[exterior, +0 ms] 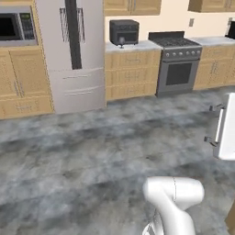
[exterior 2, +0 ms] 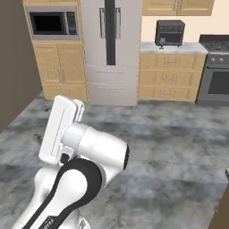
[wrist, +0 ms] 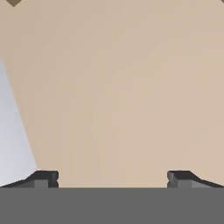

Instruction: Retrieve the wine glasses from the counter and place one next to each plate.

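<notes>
Standing wide open and empty, gripper [wrist: 112,178] facing bare beige wall; short counter [exterior: 132,46] lying at twelve o'clock, a small wine glass just discernible there.

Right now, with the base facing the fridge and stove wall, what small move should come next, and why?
Probably keep driving or turn the base toward the counter. The gripper is open with nothing between its fingertips, facing a plain beige surface. Ahead are the fridge, the stove and a short marble counter carrying a dark toaster oven; I can make out a small wine glass but no plate there.
</notes>
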You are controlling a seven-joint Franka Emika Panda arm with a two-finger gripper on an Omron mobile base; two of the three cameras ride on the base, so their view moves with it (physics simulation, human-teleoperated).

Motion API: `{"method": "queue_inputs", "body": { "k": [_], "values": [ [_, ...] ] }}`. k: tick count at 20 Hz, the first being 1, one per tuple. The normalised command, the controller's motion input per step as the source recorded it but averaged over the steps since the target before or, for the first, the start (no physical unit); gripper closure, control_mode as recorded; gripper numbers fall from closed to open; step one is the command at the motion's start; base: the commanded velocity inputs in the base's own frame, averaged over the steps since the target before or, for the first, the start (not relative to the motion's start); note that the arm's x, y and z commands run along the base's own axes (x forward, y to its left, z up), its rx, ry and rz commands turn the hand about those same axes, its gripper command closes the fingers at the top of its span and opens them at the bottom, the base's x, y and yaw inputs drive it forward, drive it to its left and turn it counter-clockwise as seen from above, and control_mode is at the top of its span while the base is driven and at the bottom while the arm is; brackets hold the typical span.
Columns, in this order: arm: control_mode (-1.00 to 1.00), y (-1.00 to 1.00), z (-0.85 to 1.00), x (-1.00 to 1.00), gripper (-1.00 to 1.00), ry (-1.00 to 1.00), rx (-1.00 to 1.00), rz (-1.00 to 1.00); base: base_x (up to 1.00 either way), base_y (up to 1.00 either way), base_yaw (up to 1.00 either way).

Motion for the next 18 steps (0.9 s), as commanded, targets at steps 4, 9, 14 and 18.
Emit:
{"method": "queue_inputs", "body": {
  "k": [4, 9, 14, 18],
  "values": [
    [1.00, 0.00, 0.00, 0.00, -1.00, 0.00, 0.00, 0.00, 1.00, -0.82, 0.01],
    [1.00, 0.00, 0.00, 0.00, -1.00, 0.00, 0.00, 0.00, 1.00, -0.73, 0.01],
    [1.00, 0.00, 0.00, 0.00, -1.00, 0.00, 0.00, 0.00, 1.00, -0.30, 0.00],
    [1.00, 0.00, 0.00, 0.00, -1.00, 0.00, 0.00, 0.00, 1.00, 0.34, -0.04]
  ]
}}
